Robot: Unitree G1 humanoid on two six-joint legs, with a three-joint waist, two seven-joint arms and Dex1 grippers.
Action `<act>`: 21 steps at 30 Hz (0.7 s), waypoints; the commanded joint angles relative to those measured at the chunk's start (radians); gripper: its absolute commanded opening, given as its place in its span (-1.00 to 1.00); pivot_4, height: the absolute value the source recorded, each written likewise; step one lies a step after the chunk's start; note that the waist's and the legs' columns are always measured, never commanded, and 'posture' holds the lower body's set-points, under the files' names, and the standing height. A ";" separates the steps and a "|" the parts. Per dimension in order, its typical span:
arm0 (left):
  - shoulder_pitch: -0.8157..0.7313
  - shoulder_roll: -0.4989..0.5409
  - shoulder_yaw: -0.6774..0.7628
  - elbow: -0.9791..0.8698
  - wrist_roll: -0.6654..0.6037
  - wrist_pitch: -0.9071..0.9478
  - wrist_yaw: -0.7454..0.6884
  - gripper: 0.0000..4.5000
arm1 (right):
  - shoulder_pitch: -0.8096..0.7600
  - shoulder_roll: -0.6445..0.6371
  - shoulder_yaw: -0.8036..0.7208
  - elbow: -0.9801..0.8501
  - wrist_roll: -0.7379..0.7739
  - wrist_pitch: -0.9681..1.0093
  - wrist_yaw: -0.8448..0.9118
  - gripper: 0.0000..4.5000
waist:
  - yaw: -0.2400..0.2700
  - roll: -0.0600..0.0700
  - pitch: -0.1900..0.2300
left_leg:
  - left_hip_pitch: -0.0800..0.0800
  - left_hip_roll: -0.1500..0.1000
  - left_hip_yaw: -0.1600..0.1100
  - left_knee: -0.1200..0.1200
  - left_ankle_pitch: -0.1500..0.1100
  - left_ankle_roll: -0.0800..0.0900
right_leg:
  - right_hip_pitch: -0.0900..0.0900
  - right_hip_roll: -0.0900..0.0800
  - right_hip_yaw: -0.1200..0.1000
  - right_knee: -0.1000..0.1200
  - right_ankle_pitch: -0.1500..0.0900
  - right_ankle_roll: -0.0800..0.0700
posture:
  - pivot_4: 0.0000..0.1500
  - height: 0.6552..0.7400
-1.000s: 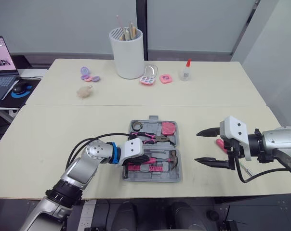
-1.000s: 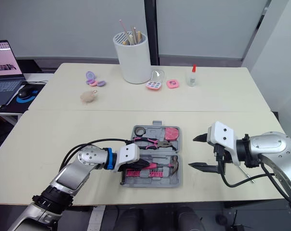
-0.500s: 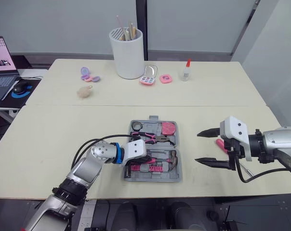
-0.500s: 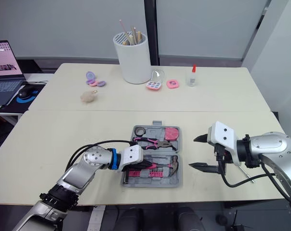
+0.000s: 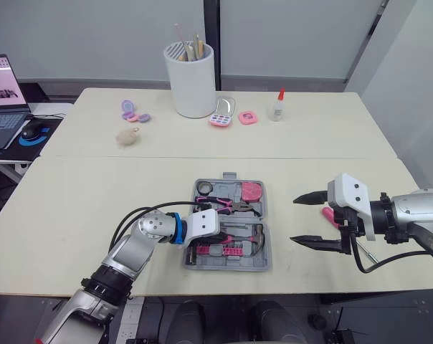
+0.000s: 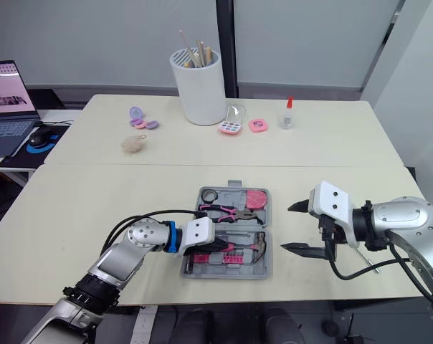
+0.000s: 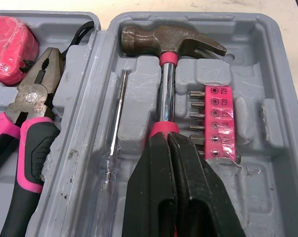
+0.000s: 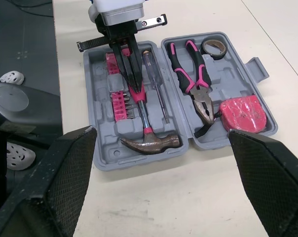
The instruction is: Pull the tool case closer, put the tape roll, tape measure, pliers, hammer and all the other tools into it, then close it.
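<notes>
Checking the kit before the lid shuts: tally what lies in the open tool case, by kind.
hammer: 1
pliers: 1
screwdriver: 1
tape roll: 1
tape measure: 1
bit strip: 1
Total: 6

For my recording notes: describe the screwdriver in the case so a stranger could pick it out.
On the near table lies the open grey tool case. In the half nearer the robot, beside the hammer on the side toward the pliers, lies the screwdriver: thin, clear-handled, with no pink.
</notes>
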 commanded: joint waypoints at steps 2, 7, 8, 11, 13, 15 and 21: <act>0.011 0.020 0.065 -0.103 -0.050 0.044 0.009 -0.98 | -0.008 0.014 -0.038 0.024 0.016 -0.017 -0.007 1.00 | -0.001 0.000 0.000 | 0.000 0.000 0.000 0.000 0.000 0.000 | 0.000 0.000 0.000 0.000 0.000 0.000 | 1.00 1.00; 0.053 0.130 0.245 -0.219 -0.182 0.160 -0.011 -0.60 | -0.007 0.032 -0.058 0.128 -0.023 -0.092 0.003 1.00 | -0.005 0.000 0.000 | 0.000 0.001 0.000 0.000 0.000 0.000 | -0.001 0.001 0.000 0.000 0.000 0.000 | 1.00 1.00; 0.068 0.159 0.282 -0.227 -0.199 0.174 -0.013 -0.44 | -0.008 0.031 -0.068 0.149 -0.022 -0.101 0.007 1.00 | -0.005 0.000 0.000 | 0.000 0.001 0.000 0.000 0.000 0.000 | -0.001 0.001 0.000 0.000 0.000 0.000 | 1.00 1.00; 0.122 0.241 0.416 -0.231 -0.265 0.221 -0.017 -0.01 | 0.004 0.009 -0.111 0.206 -0.022 -0.124 0.023 1.00 | -0.005 0.000 0.001 | 0.001 0.002 0.000 -0.001 0.000 0.000 | -0.001 0.000 0.000 0.000 0.000 0.000 | 1.00 1.00; 0.165 0.294 0.504 -0.215 -0.303 0.250 -0.026 0.27 | 0.021 -0.015 -0.138 0.238 -0.034 -0.146 0.045 1.00 | -0.003 0.000 0.001 | 0.000 0.002 0.000 -0.001 0.000 0.000 | -0.001 0.000 0.000 0.000 0.000 0.000 | 1.00 1.00; 0.218 0.360 0.596 -0.163 -0.311 0.236 -0.045 0.56 | 0.032 -0.041 -0.184 0.280 -0.034 -0.151 0.062 1.00 | -0.003 0.000 0.001 | 0.000 0.002 0.001 -0.001 0.000 0.000 | -0.001 -0.001 0.000 0.000 0.000 0.000 | 1.00 1.00; 0.312 0.460 0.805 0.014 -0.349 0.220 -0.073 0.99 | 0.121 -0.107 -0.327 0.422 -0.072 -0.207 0.112 1.00 | -0.003 0.001 0.001 | 0.000 0.002 0.001 -0.001 0.000 0.000 | -0.002 -0.006 0.000 0.000 0.000 0.000 | 1.00 1.00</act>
